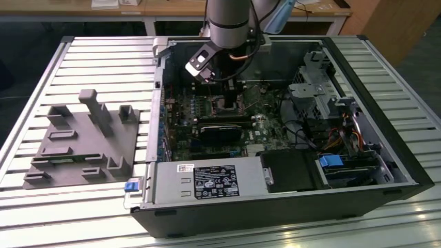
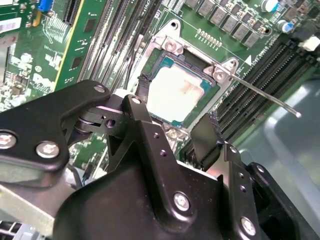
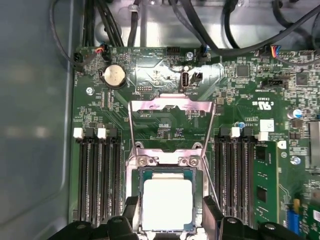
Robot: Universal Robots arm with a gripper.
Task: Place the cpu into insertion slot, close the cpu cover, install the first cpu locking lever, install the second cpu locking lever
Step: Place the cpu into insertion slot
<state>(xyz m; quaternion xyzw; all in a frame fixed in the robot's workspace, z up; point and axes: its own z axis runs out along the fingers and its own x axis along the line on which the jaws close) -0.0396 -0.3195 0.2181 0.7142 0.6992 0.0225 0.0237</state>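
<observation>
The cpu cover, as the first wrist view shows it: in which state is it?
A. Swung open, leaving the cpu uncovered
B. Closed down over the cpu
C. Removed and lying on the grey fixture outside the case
A: the cpu cover lies flipped back over the green board, beyond its hinge, and the pale metal top of the cpu sits bare in the insertion slot.

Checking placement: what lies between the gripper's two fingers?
The cpu, sitting in the insertion slot, lies between the gripper's fingers in both wrist views.
</observation>
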